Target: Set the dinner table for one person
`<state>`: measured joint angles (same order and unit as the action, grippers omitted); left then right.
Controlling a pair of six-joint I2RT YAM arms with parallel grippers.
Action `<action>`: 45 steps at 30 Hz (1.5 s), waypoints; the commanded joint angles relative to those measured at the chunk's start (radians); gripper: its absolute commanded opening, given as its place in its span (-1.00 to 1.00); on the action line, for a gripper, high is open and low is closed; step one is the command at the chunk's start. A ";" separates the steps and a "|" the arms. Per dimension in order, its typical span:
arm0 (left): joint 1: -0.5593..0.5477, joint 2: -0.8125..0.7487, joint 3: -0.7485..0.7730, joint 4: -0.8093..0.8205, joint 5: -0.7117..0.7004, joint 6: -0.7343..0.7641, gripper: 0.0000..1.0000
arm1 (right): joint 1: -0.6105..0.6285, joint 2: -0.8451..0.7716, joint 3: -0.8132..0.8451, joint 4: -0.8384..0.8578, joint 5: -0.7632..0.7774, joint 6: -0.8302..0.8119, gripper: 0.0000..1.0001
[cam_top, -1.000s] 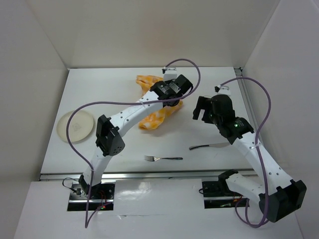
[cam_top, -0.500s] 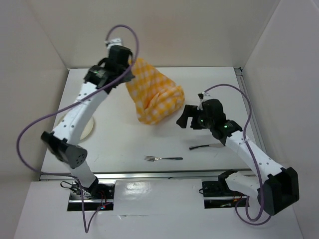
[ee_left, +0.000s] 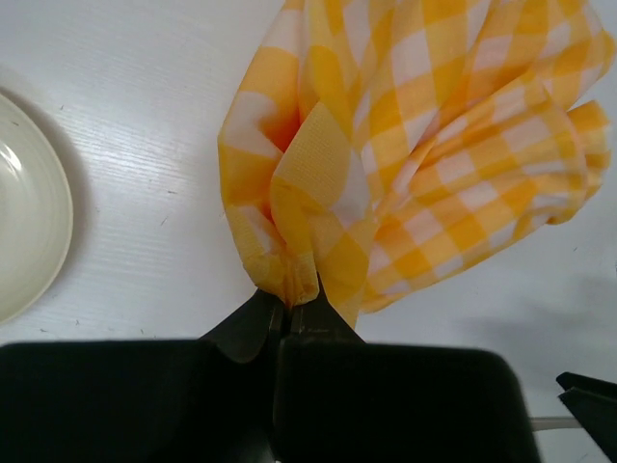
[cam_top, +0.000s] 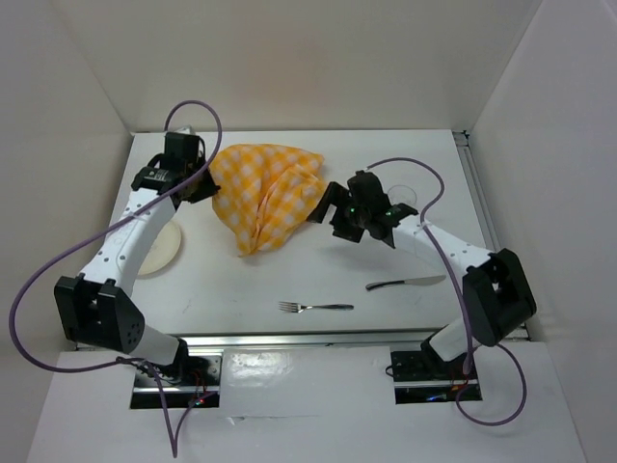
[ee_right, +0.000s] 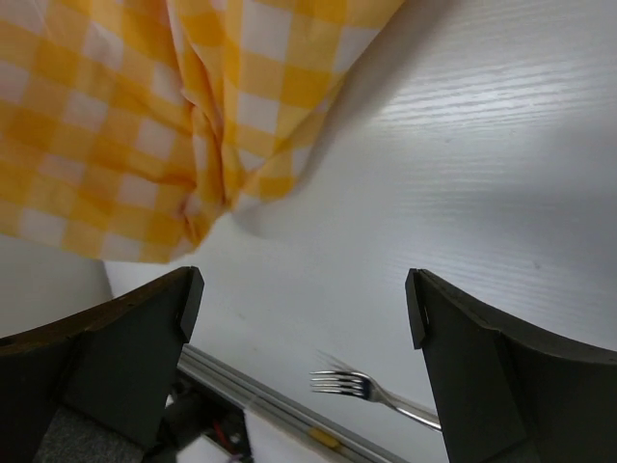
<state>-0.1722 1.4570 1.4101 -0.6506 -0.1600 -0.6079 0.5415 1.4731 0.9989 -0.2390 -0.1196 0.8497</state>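
Note:
The yellow-and-white checked cloth (cam_top: 265, 193) hangs in bunched folds over the back of the white dinner table (cam_top: 289, 265). My left gripper (cam_top: 200, 179) is shut on its left corner, and the left wrist view shows the pinched fold (ee_left: 287, 280) between the closed black fingers. My right gripper (cam_top: 328, 210) stands open just beside the cloth's right edge. In the right wrist view its fingers (ee_right: 145, 338) are wide apart, with nothing between them, and the cloth (ee_right: 145, 116) hangs above them.
A cream plate (cam_top: 162, 249) lies at the left, partly under my left arm, and also shows in the left wrist view as the plate (ee_left: 24, 241). A fork (cam_top: 316, 307) lies near the front rail (cam_top: 289, 338). A knife (cam_top: 405, 283) lies to its right.
My left gripper closed on the cloth, lifted it up and to the far left, then came down with it. My right arm swung left, up to the cloth's right edge.

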 commanded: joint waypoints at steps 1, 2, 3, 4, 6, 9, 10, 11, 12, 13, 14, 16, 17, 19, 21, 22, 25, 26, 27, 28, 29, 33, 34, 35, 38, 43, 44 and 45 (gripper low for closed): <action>0.016 -0.050 -0.008 0.075 0.053 -0.012 -1.00 | 0.014 0.083 0.122 0.021 0.009 0.164 1.00; 0.016 -0.059 -0.008 0.075 0.053 -0.012 -1.00 | 0.027 0.105 0.154 0.009 0.038 0.176 1.00; 0.025 -0.060 -0.008 0.075 0.053 -0.012 -1.00 | 0.046 0.127 0.212 0.009 0.053 0.176 1.00; 0.025 -0.060 -0.008 0.075 0.063 -0.012 -1.00 | 0.046 0.150 0.249 0.009 0.069 0.176 1.00; 0.034 -0.069 -0.008 0.075 0.063 -0.012 -1.00 | 0.055 0.235 0.376 -0.066 0.099 0.141 1.00; 0.043 -0.069 -0.008 0.075 0.082 -0.012 -1.00 | 0.066 0.396 0.607 -0.160 0.179 0.100 1.00; 0.043 -0.069 -0.008 0.075 0.082 -0.012 -1.00 | 0.066 0.477 0.666 -0.216 0.201 0.088 1.00; 0.043 -0.069 -0.008 0.075 0.082 -0.012 -1.00 | 0.077 0.518 0.722 -0.236 0.218 0.077 0.97; 0.052 -0.078 -0.008 0.075 0.091 -0.003 -1.00 | 0.077 0.556 0.829 -0.284 0.242 0.068 0.94; 0.053 -0.078 -0.008 0.075 0.091 -0.003 -1.00 | 0.077 0.597 0.884 -0.284 0.259 0.068 0.91; 0.053 -0.078 -0.008 0.075 0.091 -0.003 -1.00 | 0.077 0.681 0.944 -0.348 0.276 0.068 0.88; 0.053 -0.078 -0.017 0.075 0.100 -0.003 -1.00 | 0.077 0.769 1.135 -0.426 0.323 0.068 0.84; 0.062 -0.087 -0.017 0.075 0.100 -0.003 -1.00 | 0.077 0.849 1.191 -0.492 0.334 0.068 0.79; 0.062 -0.087 -0.026 0.075 0.111 -0.003 -1.00 | 0.077 0.906 1.312 -0.539 0.357 0.083 0.74; 0.071 -0.096 -0.026 0.075 0.111 -0.003 -1.00 | 0.077 0.937 1.325 -0.540 0.357 0.094 0.58; 0.071 -0.096 -0.026 0.075 0.120 -0.003 -1.00 | 0.077 0.937 1.314 -0.531 0.357 0.094 0.50; 0.080 -0.096 -0.036 0.075 0.120 -0.003 -1.00 | 0.077 0.937 1.276 -0.542 0.386 0.118 -0.21; 0.080 -0.106 -0.036 0.075 0.120 -0.003 -1.00 | 0.077 0.913 1.256 -0.542 0.387 0.129 -0.68; 0.080 -0.106 -0.036 0.075 0.120 -0.003 -1.00 | 0.077 0.902 1.233 -0.524 0.387 0.129 -0.68; 0.091 -0.106 -0.036 0.084 0.120 -0.003 -1.00 | 0.077 0.892 1.215 -0.523 0.396 0.129 -1.00; 0.091 -0.106 -0.036 0.085 0.120 -0.003 -1.00 | 0.077 0.892 1.201 -0.510 0.396 0.129 -1.00; 0.115 -0.095 -0.045 0.094 0.129 -0.003 -1.00 | 0.077 0.821 1.201 -0.473 0.420 0.063 -1.00; 0.115 -0.095 -0.045 0.103 0.129 -0.013 -1.00 | 0.077 0.800 1.201 -0.461 0.420 0.045 -1.00; 0.129 -0.081 -0.036 0.117 0.140 -0.013 -1.00 | 0.066 0.779 1.201 -0.450 0.420 0.008 -1.00; 0.174 -0.032 0.042 0.103 0.178 -0.033 -1.00 | 0.055 0.658 1.143 -0.392 0.442 -0.073 -1.00; 0.270 -0.012 0.086 0.085 0.257 -0.072 -1.00 | 0.032 0.282 0.784 -0.155 0.429 -0.179 -1.00; 0.270 -0.027 0.066 0.085 0.266 -0.072 -1.00 | 0.032 0.218 0.702 -0.117 0.417 -0.208 -1.00; 0.284 -0.038 0.050 0.085 0.278 -0.072 -1.00 | 0.032 0.154 0.611 -0.079 0.405 -0.221 -1.00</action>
<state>0.0818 1.4479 1.4513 -0.5930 0.0559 -0.6518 0.5854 1.8351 1.7645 -0.5091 0.2752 0.7273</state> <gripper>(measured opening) 0.054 0.034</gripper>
